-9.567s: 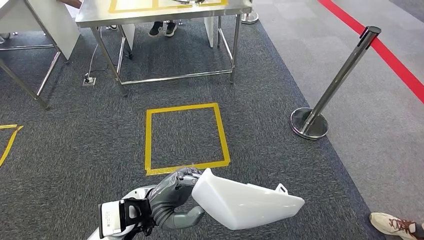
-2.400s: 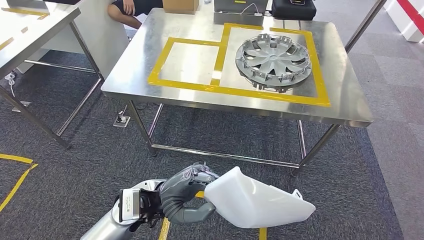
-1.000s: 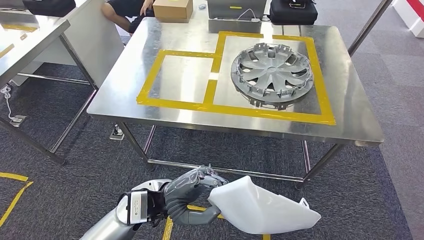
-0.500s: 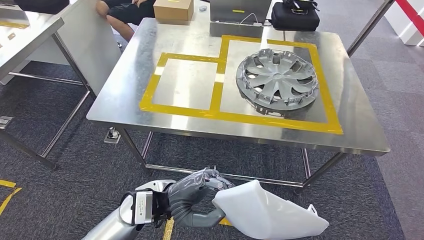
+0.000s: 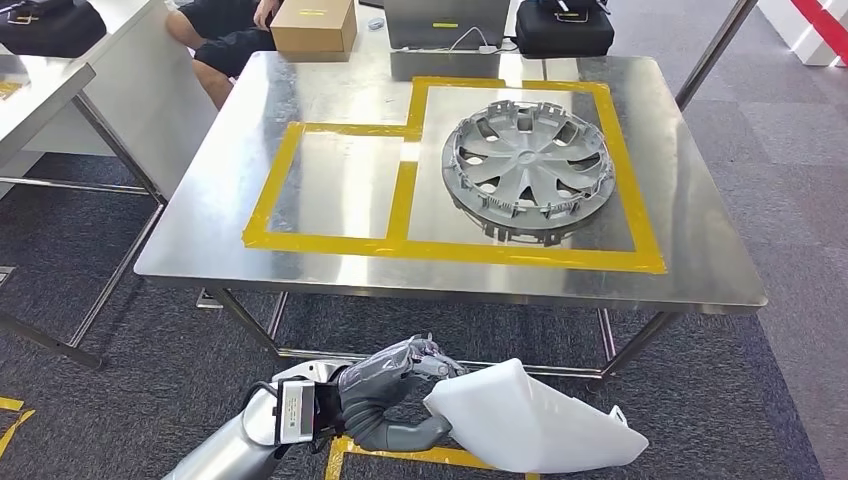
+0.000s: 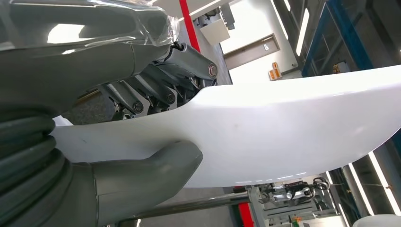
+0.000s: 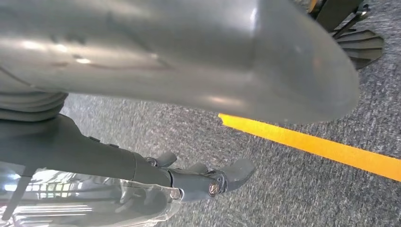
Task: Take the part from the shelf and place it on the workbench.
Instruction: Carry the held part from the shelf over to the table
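Head view: left robot hand [image 5: 395, 385] clamped on one end of the white part [image 5: 535, 425], fingers over the top edge, thumb underneath. Part is held low over the grey carpet [image 5: 120, 370], short of the worktop's near edge, not touching the worktop [image 5: 330, 270]. Its long body points off to the robot's right. Worktop is stainless steel, marked with yellow tape [image 5: 400, 195] into two boxes. Smaller left box is bare metal. Larger right box holds a silver hubcap [image 5: 528, 165], lying flat. At the worktop's far edge: cardboard box [image 5: 312, 25] near the far left corner, laptop [image 5: 445, 20] at the middle, black bag [image 5: 565, 28] towards the far right corner. A seated person [image 5: 225, 40] is beyond the far left corner. Second steel table [image 5: 40, 90] stands off to the left. Yellow floor tape [image 5: 400, 455] runs under the held part.

Left wrist view: left robot hand [image 6: 113, 137] grips the white part [image 6: 283, 127]; thick grey thumb [image 6: 151, 172] presses on one face, darker fingers [image 6: 156, 85] wrap the opposite face. Part's smooth surface extends away from the hand.

Right wrist view: right robot hand [image 7: 198, 177] hangs over the grey carpet [image 7: 293, 189] near a yellow tape line [image 7: 321, 149]. Fingers [image 7: 231, 172] partly curled, nothing in them; hand open.
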`<action>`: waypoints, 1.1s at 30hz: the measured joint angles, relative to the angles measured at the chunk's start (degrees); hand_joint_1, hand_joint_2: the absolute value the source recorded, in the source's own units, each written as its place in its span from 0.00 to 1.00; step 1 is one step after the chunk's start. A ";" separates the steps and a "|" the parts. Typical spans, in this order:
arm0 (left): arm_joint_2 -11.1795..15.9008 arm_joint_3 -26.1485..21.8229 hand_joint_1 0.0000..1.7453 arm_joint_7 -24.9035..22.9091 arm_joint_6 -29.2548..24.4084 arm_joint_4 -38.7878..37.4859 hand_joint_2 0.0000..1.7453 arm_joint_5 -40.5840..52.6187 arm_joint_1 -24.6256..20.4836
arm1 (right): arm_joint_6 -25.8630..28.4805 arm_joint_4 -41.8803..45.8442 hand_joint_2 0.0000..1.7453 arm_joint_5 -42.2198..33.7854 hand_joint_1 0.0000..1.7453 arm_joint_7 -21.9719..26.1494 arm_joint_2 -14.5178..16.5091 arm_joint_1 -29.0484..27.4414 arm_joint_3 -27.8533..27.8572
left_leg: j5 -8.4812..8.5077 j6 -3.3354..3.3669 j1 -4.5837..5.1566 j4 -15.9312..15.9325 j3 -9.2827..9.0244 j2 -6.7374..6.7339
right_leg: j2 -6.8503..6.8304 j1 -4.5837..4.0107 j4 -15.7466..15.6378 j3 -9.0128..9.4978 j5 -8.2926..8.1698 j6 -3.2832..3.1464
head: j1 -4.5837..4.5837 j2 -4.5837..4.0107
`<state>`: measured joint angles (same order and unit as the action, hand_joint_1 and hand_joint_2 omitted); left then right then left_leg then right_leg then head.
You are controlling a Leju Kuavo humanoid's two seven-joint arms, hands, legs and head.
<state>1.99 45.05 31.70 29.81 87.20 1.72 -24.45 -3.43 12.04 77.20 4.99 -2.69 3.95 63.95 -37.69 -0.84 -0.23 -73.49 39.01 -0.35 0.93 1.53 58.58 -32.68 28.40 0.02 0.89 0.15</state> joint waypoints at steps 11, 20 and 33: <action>-0.55 0.18 1.00 0.22 0.46 -0.21 1.00 0.01 -1.41 | 0.25 -0.02 0.00 -0.70 0.00 0.18 0.45 0.18 1.15 | 10.00 2.85 0.08 15.98 -5.59 1.59 | 0.92 0.11 1.48 2.35 3.84 2.62 | -0.36 0.00; -0.88 0.43 1.00 0.27 0.68 -0.32 1.00 -0.02 -1.94 | 0.39 -0.07 0.00 -0.72 0.00 0.20 0.33 -0.15 1.30 | 6.39 2.75 0.31 16.21 -9.72 0.92 | -0.68 -0.14 3.04 -3.54 -1.84 2.58 | -0.78 0.00; -1.15 0.59 1.00 0.27 0.68 -0.32 1.00 -0.31 -2.97 | 0.39 -0.07 0.00 -0.68 0.00 0.16 0.43 -0.24 1.40 | 5.25 0.48 0.04 3.27 0.72 0.67 | -0.49 0.01 -0.17 1.45 0.92 0.27 | -0.35 0.00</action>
<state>0.84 45.64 31.98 30.49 86.89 1.42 -27.42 -3.04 11.98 76.52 5.16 -2.26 3.71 65.35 -32.45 -0.36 -0.19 -70.21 39.73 0.31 0.44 1.54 58.41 -31.24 29.32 0.29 0.54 0.15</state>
